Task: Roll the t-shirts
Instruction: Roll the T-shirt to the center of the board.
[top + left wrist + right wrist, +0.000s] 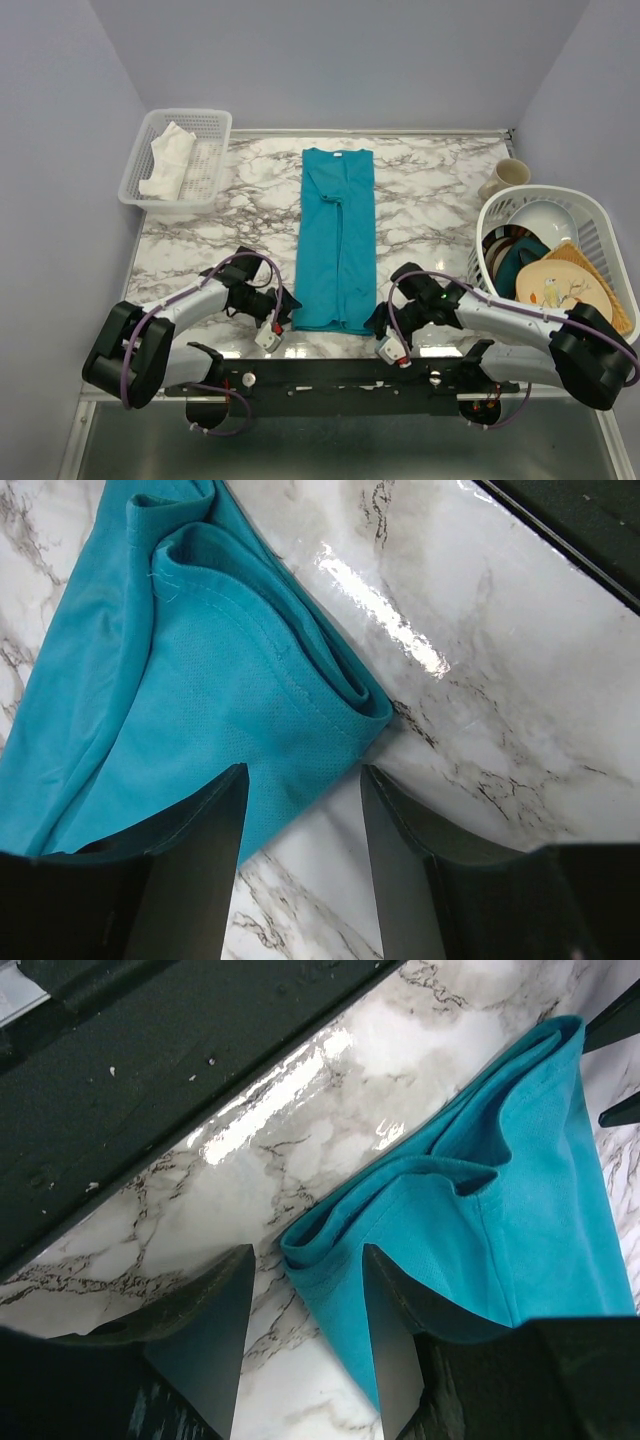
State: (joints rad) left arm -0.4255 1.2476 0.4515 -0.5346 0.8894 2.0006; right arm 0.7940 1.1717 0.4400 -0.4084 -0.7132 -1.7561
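On the table (430,190) the t-shirt (337,240) lies in the middle, a cloth basket (207,160) far left, a dish basket (488,207) right.

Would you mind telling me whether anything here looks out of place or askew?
Nothing stands out: the t-shirt lies folded in a straight strip, its near hem only slightly curled at the corners.

The t-shirt (337,240) is thin, soft cloth, matt, with a fine knitted grain and stitched hems that show up close. The surface (430,190) under it is smooth and glossy, veined like marble, with bright glare near its front edge. The fingers (200,850) of the left hand (302,775) and of the right hand (308,1252) look like dark matt plastic. The small basket (215,125) and the large basket (600,215) are white plastic lattice. The mug (510,175) looks like glazed ceramic.
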